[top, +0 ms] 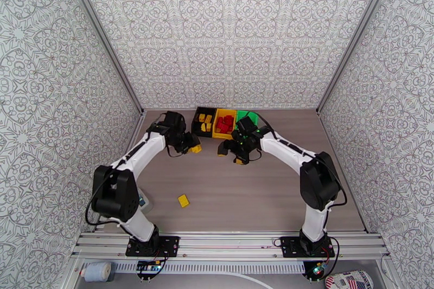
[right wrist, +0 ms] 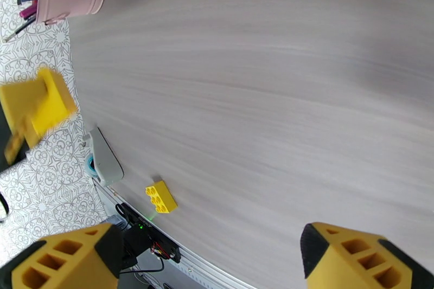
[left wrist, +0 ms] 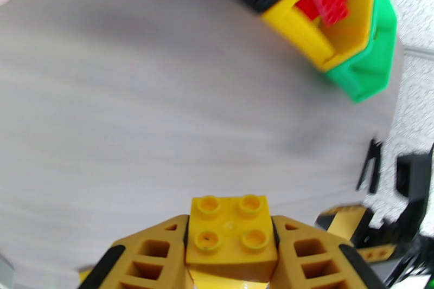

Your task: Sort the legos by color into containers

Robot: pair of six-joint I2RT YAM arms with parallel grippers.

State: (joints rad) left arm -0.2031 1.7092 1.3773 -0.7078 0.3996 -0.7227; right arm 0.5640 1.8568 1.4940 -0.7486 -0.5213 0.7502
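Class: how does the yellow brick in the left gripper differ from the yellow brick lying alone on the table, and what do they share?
The gripped brick sits clamped in the left gripper's jaws; the loose brick lies free on the table, untouched. The gripped brick is close to the black bin; the loose brick lies far from it, nearer the arm bases. Both are yellow, studs up.

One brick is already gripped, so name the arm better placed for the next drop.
Left. The left gripper is shut on a yellow brick, close to the black bin holding other yellow bricks. The right gripper is open, holding nothing.
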